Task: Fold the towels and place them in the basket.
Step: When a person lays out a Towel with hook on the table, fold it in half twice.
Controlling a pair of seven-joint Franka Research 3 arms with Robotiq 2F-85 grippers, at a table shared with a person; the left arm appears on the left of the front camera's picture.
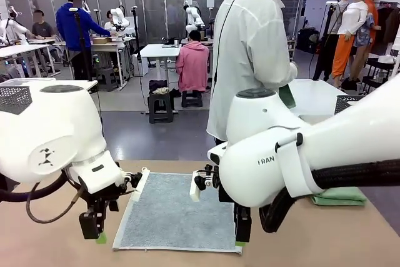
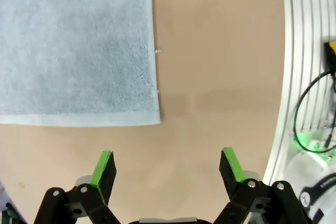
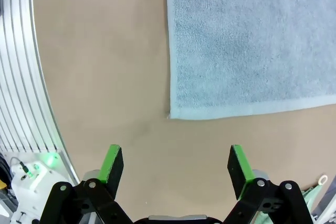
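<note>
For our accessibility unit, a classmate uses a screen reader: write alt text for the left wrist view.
The left end effector, jaws open and empty, points at the bare tan table, just off the corner of a grey-blue towel lying flat.

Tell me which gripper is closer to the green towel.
Right. The right gripper hovers by the near right corner of the grey-blue towel, toward the green towel; the left gripper is at the near left corner, farther away.
</note>
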